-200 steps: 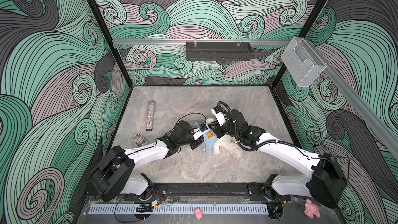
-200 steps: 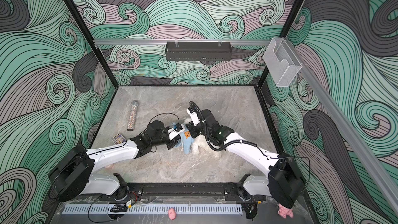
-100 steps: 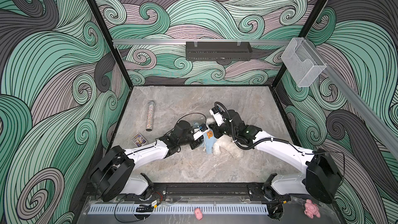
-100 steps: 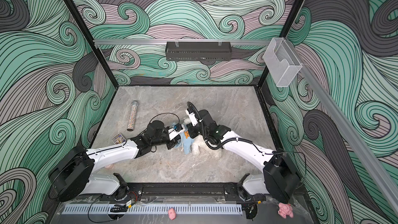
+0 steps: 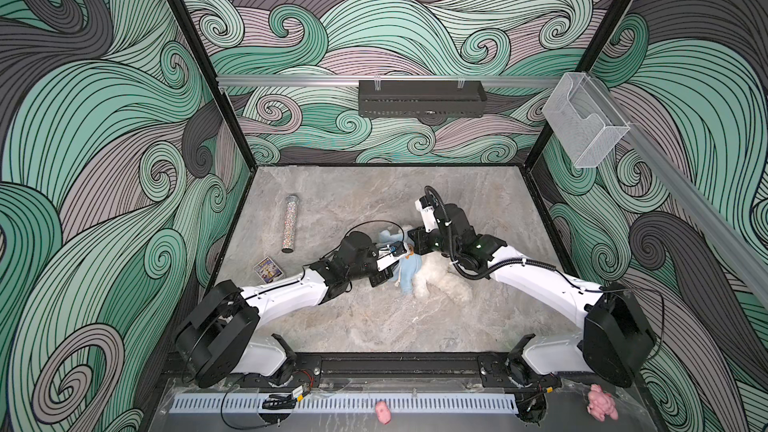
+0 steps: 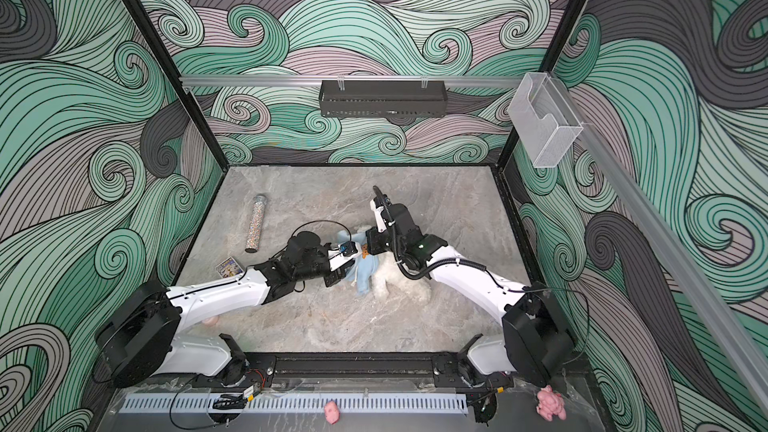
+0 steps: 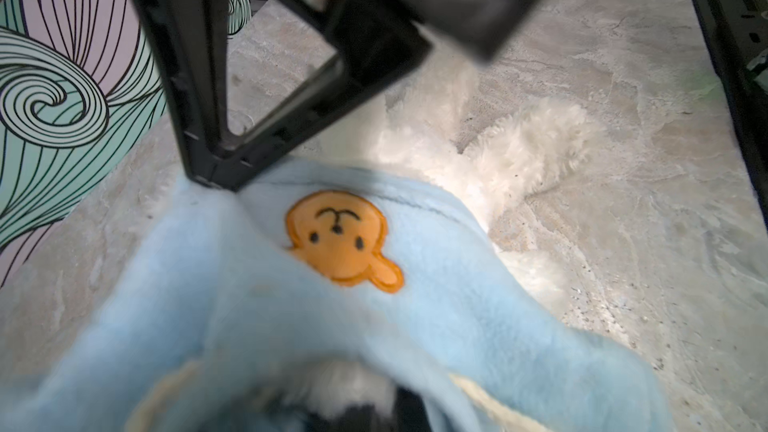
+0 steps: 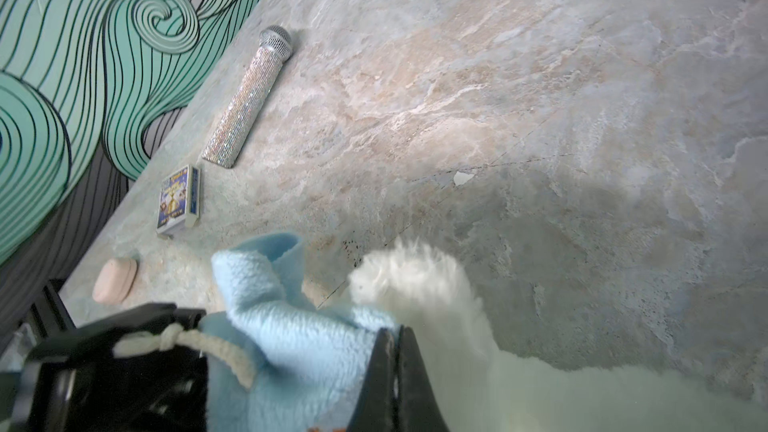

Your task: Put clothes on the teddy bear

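A: Teddy bear [image 5: 446,282] colour?
B: White. Garment [image 7: 291,326] light blue, cord [image 8: 224,351] cream, patch [image 7: 338,238] orange with black face lines.
A: Walls [image 5: 104,118]?
B: Teal, mauve, grey swirls, black outlines. Table [image 5: 374,326] marbled grey-beige. Microphone [image 8: 245,105] silver glitter.

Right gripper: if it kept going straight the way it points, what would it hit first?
The blue garment: the right gripper is shut on its edge. Just beyond looks like the white fur of the bear, then the table, though depth is hard to judge.
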`<action>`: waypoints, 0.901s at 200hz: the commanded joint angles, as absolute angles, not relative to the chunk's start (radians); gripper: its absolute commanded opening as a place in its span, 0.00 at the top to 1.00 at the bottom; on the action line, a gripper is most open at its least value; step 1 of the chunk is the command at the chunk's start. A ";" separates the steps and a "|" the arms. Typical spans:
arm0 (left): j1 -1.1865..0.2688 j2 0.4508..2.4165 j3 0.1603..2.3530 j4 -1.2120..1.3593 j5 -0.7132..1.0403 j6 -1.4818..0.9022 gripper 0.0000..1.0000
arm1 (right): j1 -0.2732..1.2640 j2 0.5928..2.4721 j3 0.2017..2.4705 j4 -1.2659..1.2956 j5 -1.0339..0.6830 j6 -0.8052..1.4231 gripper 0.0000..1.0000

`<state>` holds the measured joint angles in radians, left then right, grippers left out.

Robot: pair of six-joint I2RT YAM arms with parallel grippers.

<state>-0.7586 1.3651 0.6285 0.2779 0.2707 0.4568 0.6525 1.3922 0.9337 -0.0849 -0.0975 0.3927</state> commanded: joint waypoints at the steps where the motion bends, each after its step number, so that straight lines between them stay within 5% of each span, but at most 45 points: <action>1: -0.788 1.347 0.627 0.233 0.294 0.501 1.00 | 0.585 1.405 0.929 0.007 -0.118 0.541 1.00; 95: -0.803 1.234 0.534 0.387 0.243 0.398 1.00 | 0.377 1.371 0.695 0.124 -0.241 0.749 1.00; 180: -0.801 1.230 0.516 0.447 -0.159 0.192 1.00 | 0.310 1.298 0.584 0.053 -0.240 0.697 1.00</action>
<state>-0.8093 1.2526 0.5209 0.4240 0.0631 0.2817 0.3771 1.3018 0.6102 0.1226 -0.4244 0.7170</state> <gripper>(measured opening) 0.051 0.051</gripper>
